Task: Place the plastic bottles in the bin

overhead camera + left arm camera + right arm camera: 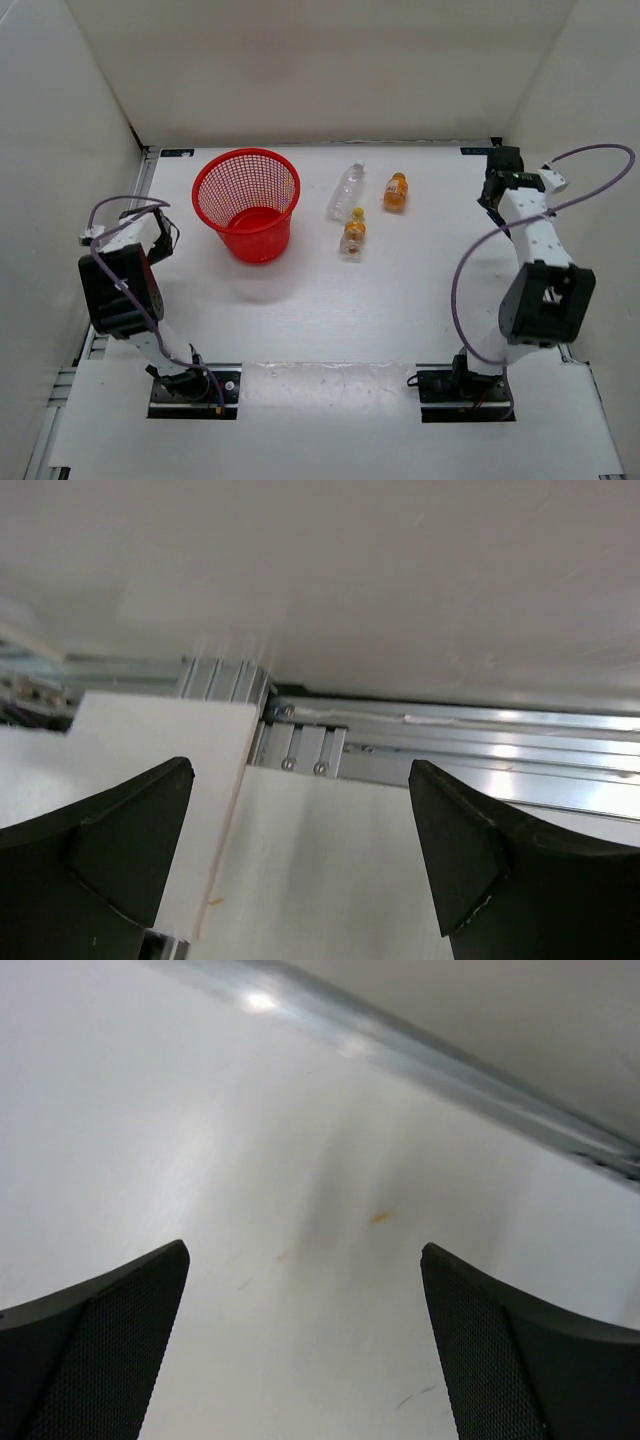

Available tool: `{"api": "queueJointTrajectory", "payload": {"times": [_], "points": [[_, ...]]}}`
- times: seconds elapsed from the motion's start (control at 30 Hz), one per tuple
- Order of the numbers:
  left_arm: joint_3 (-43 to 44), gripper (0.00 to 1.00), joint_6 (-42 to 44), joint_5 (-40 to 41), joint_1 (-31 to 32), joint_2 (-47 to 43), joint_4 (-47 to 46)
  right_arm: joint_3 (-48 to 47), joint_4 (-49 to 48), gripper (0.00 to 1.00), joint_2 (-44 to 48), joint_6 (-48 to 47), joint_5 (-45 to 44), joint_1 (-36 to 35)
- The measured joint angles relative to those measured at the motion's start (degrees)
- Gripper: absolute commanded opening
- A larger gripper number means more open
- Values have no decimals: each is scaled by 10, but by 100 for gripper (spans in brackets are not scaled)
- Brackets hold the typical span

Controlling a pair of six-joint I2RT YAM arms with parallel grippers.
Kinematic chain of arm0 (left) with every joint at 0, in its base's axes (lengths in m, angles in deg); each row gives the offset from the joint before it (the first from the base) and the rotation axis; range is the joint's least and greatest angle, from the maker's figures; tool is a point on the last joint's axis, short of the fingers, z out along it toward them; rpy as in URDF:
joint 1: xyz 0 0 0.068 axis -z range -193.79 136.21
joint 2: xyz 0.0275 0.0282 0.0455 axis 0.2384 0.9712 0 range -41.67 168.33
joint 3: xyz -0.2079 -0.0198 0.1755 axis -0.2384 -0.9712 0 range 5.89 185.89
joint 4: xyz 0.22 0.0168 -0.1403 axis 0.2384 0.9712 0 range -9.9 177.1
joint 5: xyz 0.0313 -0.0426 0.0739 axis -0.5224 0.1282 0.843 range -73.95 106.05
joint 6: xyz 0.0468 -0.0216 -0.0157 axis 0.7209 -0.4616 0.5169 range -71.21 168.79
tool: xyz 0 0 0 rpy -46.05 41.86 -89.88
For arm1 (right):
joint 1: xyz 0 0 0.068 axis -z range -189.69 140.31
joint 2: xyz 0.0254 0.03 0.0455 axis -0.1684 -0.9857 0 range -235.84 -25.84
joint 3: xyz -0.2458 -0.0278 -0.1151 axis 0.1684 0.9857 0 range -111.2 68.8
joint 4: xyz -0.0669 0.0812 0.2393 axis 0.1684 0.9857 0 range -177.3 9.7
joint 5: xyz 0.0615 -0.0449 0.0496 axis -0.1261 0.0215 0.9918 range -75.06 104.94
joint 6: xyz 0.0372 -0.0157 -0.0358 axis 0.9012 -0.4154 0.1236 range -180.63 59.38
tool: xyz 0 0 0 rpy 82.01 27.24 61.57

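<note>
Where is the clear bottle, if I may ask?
The clear bottle lies on the table between the red bin and the far orange bottle, in the top view.

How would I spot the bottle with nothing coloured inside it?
Find the red mesh bin on the left of the white table. Three small bottles sit just right of it. The clear bottle is the colourless one, between the bin and the far orange bottle, behind the near orange bottle.

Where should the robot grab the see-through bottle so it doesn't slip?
Grip the clear bottle around its middle, coming down from above. It lies on its side, long and thin, so squeeze across its width, not along its length.
</note>
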Motion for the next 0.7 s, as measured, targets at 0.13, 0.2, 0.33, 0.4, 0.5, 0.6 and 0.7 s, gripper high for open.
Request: {"api": "queueJointTrajectory", "payload": {"times": [0.13,0.2,0.33,0.4,0.5,0.6,0.7], "points": [[71,100,176,26,46,-51,-2,-26,-113,100,26,-131,210,-12],[129,100,279,31,78,-48,-19,-123,-103,100,-38,-172,287,-22],[167,100,544,-50,147,-91,-146,-327,-100,100,-205,-226,367,-62],[167,100,657,-121,179,-135,-199,-369,-90,100,-256,-235,392,-82],[210,100,811,-216,223,-183,-233,-392,-74,100,-305,-235,428,-106],[267,100,943,-261,252,-195,-265,-397,-59,100,-338,-231,450,-117],[274,100,1073,-262,287,-199,-291,-405,-53,100,-367,-226,445,-127]]}}
